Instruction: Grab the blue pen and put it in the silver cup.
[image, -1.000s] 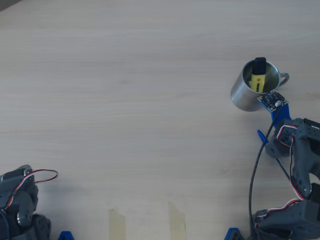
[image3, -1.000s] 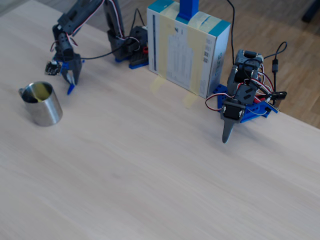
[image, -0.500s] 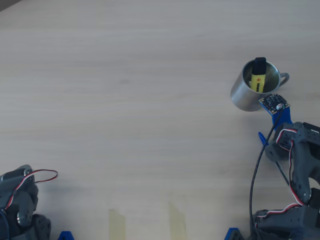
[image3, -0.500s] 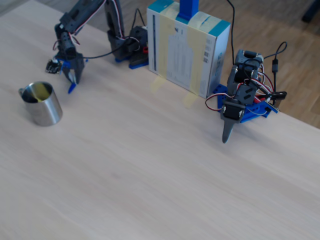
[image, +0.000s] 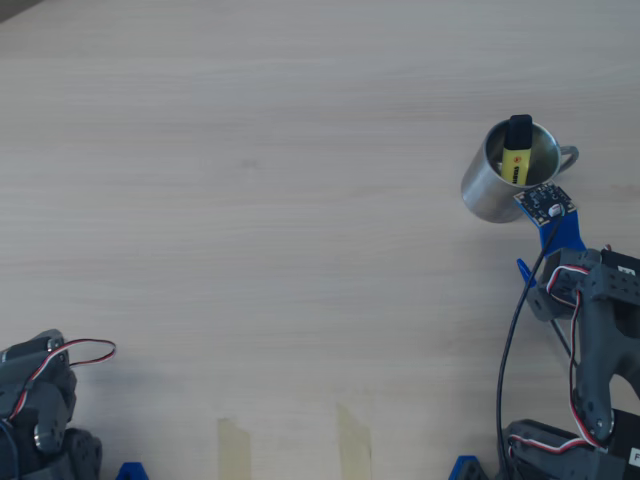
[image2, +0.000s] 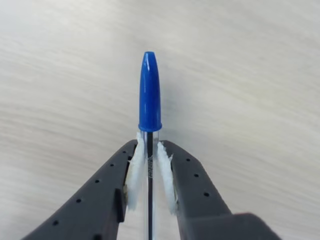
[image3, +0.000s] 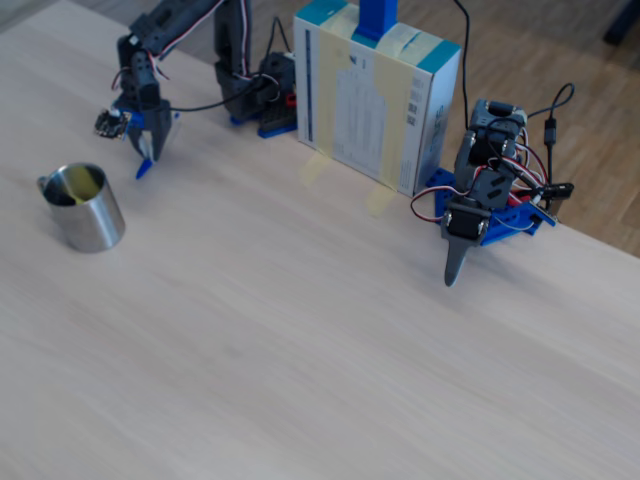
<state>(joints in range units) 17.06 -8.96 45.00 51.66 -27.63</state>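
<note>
The pincer (image2: 149, 172) is closed on the blue pen (image2: 149, 100), its white-padded fingers (image2: 135, 170) pressing the clear barrel from both sides just behind the cap. In the wrist view the pen's long axis runs straight out ahead of the pincer, cap end leading, over bare table (image2: 60, 75). The silver cup (image: 497, 180) stands just beyond the pincer's tip in the overhead view, its mouth open upward, with a yellow highlighter (image: 516, 148) leaning inside against the far wall. Judging by this, the coming move turns on bringing the cap over the rim and tipping the pen downward, clear of the highlighter
</note>
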